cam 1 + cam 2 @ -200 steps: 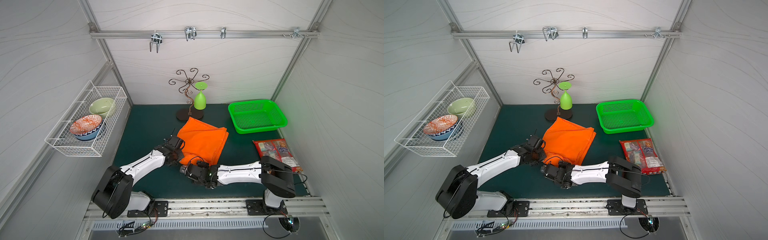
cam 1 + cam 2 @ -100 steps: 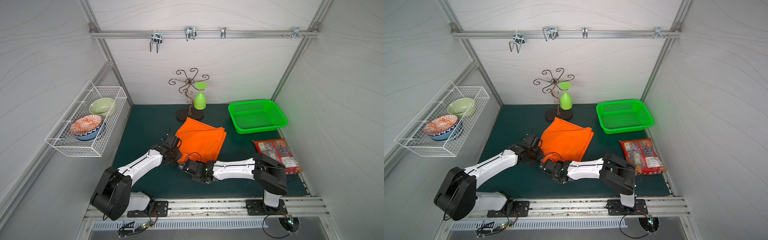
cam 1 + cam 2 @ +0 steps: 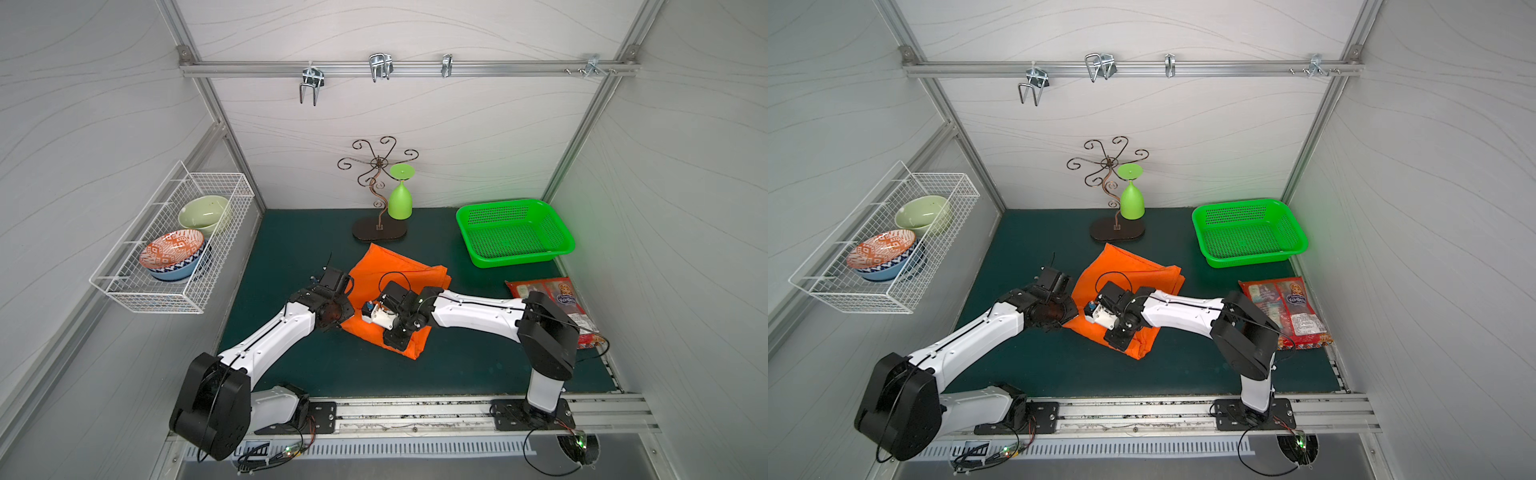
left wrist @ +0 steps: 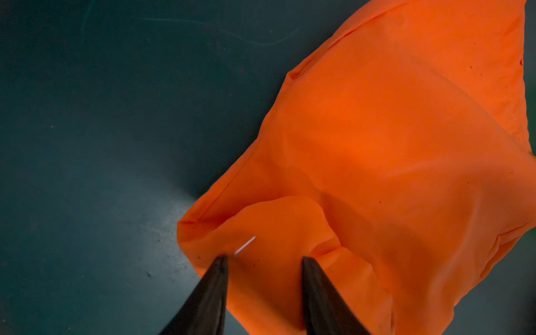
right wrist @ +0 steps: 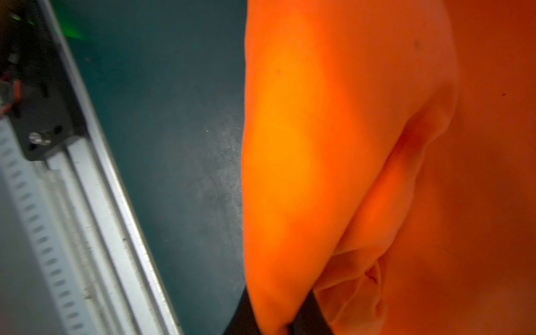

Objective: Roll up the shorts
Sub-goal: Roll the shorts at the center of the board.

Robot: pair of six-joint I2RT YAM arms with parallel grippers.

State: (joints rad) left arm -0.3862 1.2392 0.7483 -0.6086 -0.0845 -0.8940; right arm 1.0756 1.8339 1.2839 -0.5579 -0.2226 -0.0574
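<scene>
In both top views I saw the bright orange cloth shorts (image 3: 399,270) lying loosely folded in the middle of the frame on the dark green counter (image 3: 291,249). They sat just below the curly brown wire stand (image 3: 378,195) and to the lower left of the green plastic mesh basket (image 3: 515,232). A red snack packet (image 3: 552,299) lay well apart from them at the right edge.

Both arms reached in over the cloth from the bottom of the frame. In the left wrist view, the left pincer (image 4: 263,257) had its two dark fingers apart, tips down on a puckered corner of the shorts at the bottom centre of the frame, with bare counter filling the left half. In the right wrist view, the right pincer (image 5: 275,322) was clamped together on a fold of the shorts at the bottom edge. The orange cloth rose up from it and filled the right side of the frame. That picture was blurred, so I could not tell which hem it had pinched.
</scene>
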